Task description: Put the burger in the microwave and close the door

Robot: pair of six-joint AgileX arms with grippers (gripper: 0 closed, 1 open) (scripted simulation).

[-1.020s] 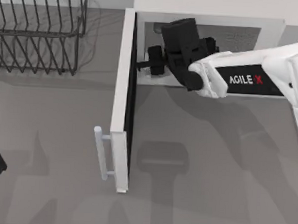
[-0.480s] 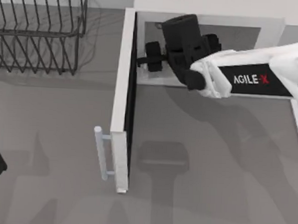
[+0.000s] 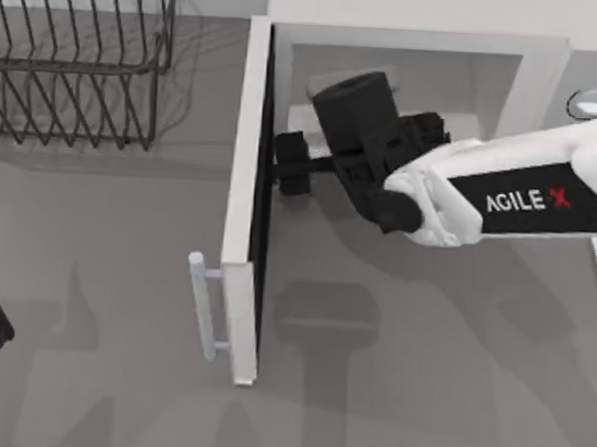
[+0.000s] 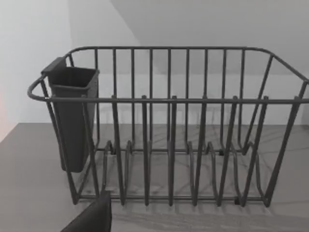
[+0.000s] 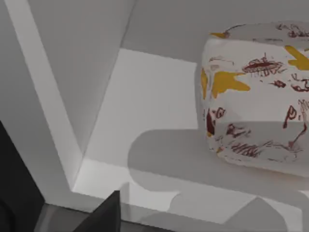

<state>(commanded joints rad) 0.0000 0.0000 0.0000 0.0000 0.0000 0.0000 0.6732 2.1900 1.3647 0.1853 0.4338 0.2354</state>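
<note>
Burger [image 5: 256,94] sits on the pale floor of the microwave [image 3: 548,56] cavity, free of any grip, seen close in the right wrist view. Right gripper [image 3: 290,163] hangs at the cavity mouth, just beside the dark inner face of the door [image 3: 243,181]; whether its fingers are apart or together, I cannot tell. Door stands wide open, swung toward the table's left, handle [image 3: 202,304] near its free edge. Burger looks light, soft, easily squashed, so no further squeeze needed. Door is a stiff hinged panel and probably swings easily; best pushed on its outer face near the handle. Left arm parked at far left, its wrist camera facing the wire rack [image 4: 169,125].
</note>
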